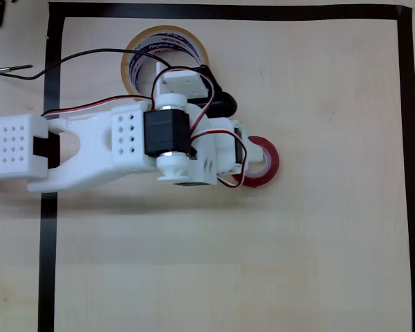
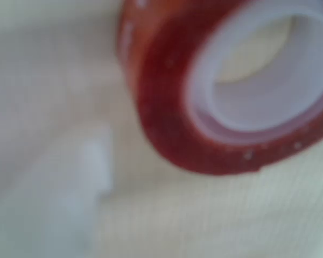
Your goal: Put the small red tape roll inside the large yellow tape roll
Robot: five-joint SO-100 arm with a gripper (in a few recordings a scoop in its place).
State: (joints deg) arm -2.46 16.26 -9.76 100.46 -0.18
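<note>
Red and glossy, the small red tape roll (image 1: 263, 161) lies flat on the pale wooden table (image 1: 297, 263), right of centre in the overhead view, its left part covered by my wrist. My gripper (image 1: 241, 160) sits right over that covered edge of the ring, and from above I cannot tell whether my fingers are spread, closed, or holding the roll, because the white housing and the servo wires hide them.

In the wrist view the same red roll (image 2: 172, 129) looms very close and blurred, with its white inner core (image 2: 269, 102) open toward the camera and a patch of table showing through the hole. A pale, out-of-focus white shape (image 2: 70, 199) at lower left may be one of my fingers; it stands apart from the roll there, but the blur keeps me from being sure.

The large yellow tape roll (image 1: 135, 59) rests near the top edge of the taped area, up and left of the red one, with my arm (image 1: 90, 142) crossing just below it. The two rolls are well apart. Black tape (image 1: 405, 173) frames the work area.
</note>
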